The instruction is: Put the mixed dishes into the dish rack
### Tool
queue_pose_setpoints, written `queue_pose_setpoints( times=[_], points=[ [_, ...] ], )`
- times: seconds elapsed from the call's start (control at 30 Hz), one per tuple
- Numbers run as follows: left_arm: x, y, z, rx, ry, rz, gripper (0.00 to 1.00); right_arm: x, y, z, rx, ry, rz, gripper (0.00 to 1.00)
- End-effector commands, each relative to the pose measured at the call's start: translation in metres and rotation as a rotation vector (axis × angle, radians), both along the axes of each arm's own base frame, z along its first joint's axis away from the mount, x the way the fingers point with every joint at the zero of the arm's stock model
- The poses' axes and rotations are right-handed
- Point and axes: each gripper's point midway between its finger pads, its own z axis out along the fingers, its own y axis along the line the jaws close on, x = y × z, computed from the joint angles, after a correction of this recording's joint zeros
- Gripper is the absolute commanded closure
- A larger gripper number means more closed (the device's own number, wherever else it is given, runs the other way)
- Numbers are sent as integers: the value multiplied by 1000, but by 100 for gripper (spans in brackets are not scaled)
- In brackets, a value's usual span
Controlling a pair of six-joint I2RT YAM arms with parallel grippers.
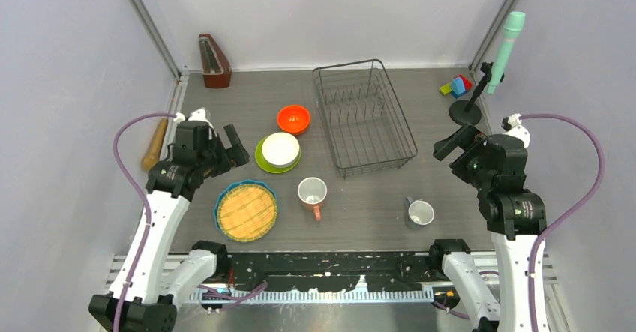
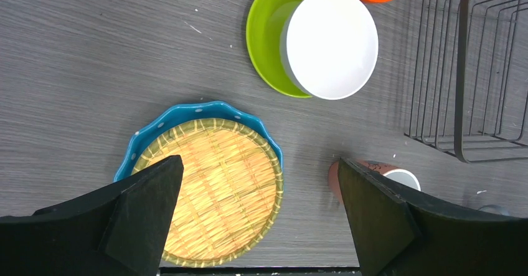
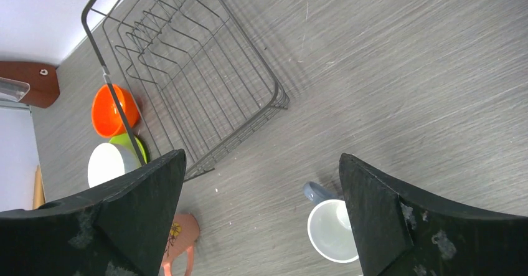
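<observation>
Six dishes on desk (image 1: 360, 204), all outside dish rack (image 1: 364, 117): 2 bowls, 2 plates, 2 mugs; 1 rack, at 12–1 o'clock. Orange bowl (image 1: 293, 118) sits just off rack's left edge. White bowl (image 2: 330, 42) sits on lime-green plate (image 2: 264, 39), at 7 o'clock of orange bowl. Blue-rimmed plate (image 2: 205, 185) is at 7 o'clock, near front edge. Pink floral mug (image 1: 312, 193) is at 6, grey-blue mug (image 1: 420, 213) at 5. Bare strip btwn rack's near edge & mugs, also btwn mugs. Left claw (image 2: 260, 161) hangs over blue-rimmed plate w/ fingers wide apart, nothing held. Right claw (image 3: 261, 154), at 3 o'clock, likewise.
</observation>
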Motion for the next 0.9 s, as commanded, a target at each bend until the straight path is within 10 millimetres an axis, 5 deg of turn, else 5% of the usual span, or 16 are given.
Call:
queue_pose_setpoints(
  times=[0.0,0.3,0.53,0.87],
  points=[
    [3,1,6,-4,-14,10,1,9,-3,15,-24,-68,-3,0],
    [-3,-8,3,31,-22,-133,1,7,-5,11,-40,-60,-6,0],
    [-11,-70,0,-178,-56,-410,1,11,-4,1,-32,-75,-2,0],
    [-19,-133,-30,-9,-12,-550,1,23,7,-6,15,-58,36,1]
  ],
)
